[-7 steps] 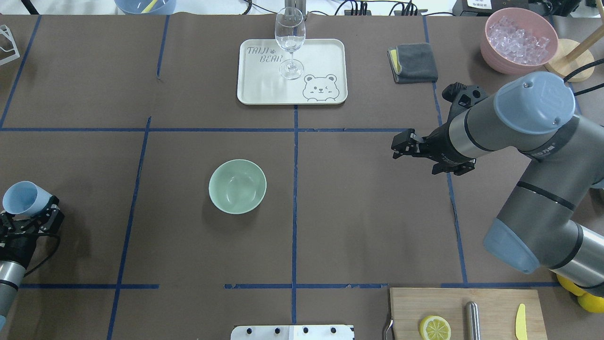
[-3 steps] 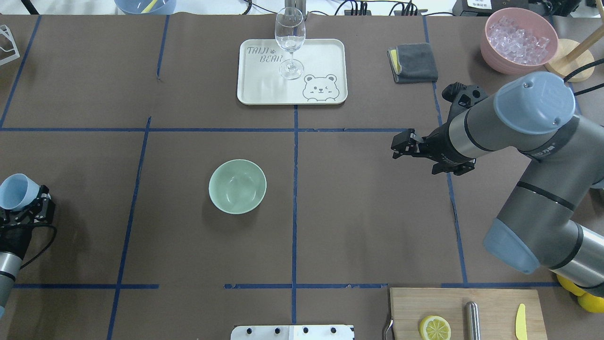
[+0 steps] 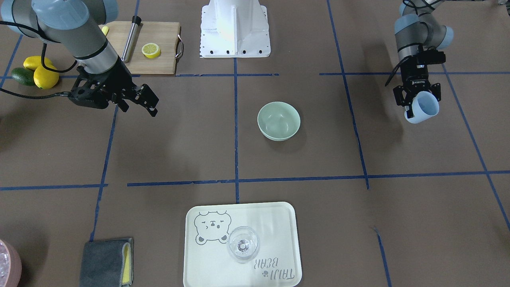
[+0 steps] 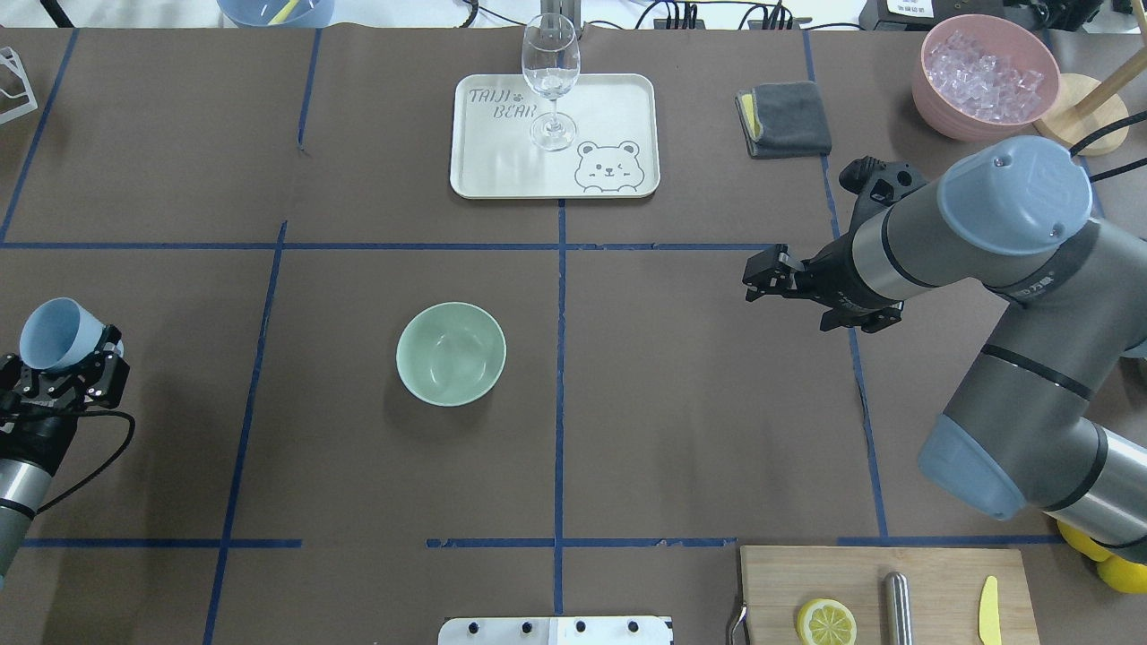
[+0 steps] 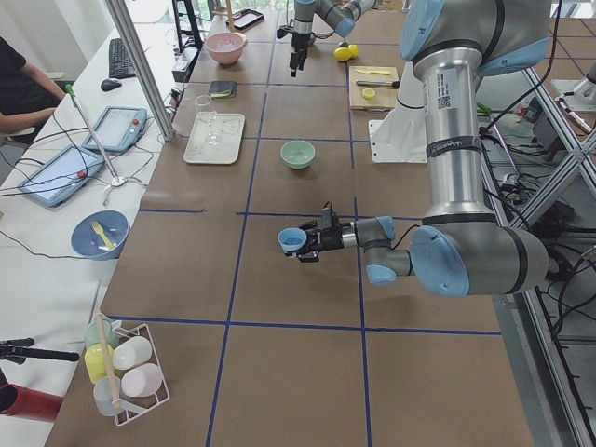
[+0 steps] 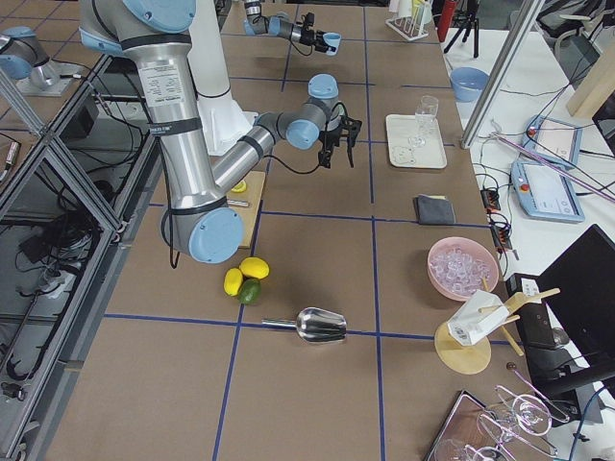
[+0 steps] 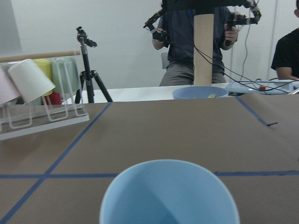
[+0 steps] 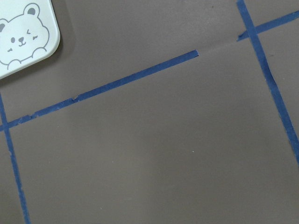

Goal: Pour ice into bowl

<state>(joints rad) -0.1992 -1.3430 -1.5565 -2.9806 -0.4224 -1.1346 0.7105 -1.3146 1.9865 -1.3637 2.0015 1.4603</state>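
- Overhead exterior gives us the clearest order, so we read it from the left edge across.
- At the far left edge, a little below mid-height, our left gripper is clamped on a pale blue cup. The cup's mouth tips up and toward the upper left of the frame.
- We can see no ice in the cup. The left wrist view looks over the cup's rim into a plain blue inside, and we cannot tell whether any cubes sit lower down.
- Left of centre, the green bowl stands upright on the brown table, and it looks empty to us.
- The coming move turns on this: the bowl lies to the right of the cup, well apart from it and slightly lower in the frame. We judge the cup must travel rightward over the bowl before it is tipped.
- Right of centre, our right gripper hangs with its fingers apart and holds nothing. It looks somewhat nearer the bowl than the left one, but the left one carries the cup.
- In the upper right corner, a pink bowl holds clear cubes, far from the green bowl.
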